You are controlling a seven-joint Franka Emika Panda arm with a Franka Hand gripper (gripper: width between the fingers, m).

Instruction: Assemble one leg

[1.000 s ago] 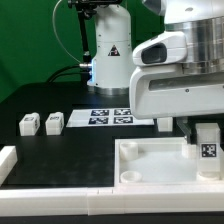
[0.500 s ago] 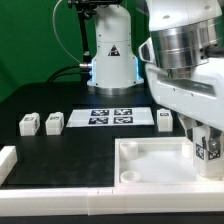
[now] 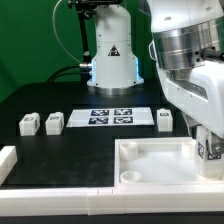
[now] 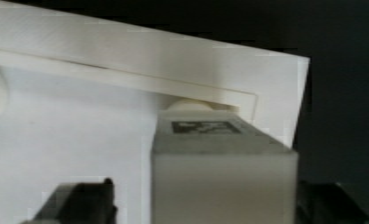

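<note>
Between the dark fingers [image 4: 83, 200] of the gripper [image 4: 207, 202] stands the leg [image 4: 220, 168], with its tag [image 4: 207, 130] facing the wrist camera. The jaws are apart: a strip of white shows between the left finger and the leg, but none on the other side. In the exterior view the leg is upright at the near corner of the tray-like panel [image 3: 150, 165], on that view's right, half hidden by the gripper. Whether it is seated in a corner socket I cannot tell, though the wrist view shows a round shape just past its end.

The uneven gap is the likely source of trouble. If the jaws close from this position, one finger would probably reach the leg first and push it sideways, tipping it or jamming it crooked in the corner. A push there could also shift the panel on the black table [image 3: 60, 150].

Three spare legs [image 3: 29, 124] [image 3: 53, 122] [image 3: 163, 118] lie well apart from the panel, on either side of the marker board [image 3: 110, 117].

No words can be read. The tags are black-and-white square patterns, and the robot base carries a dark triangular warning label [image 3: 112, 52].
</note>
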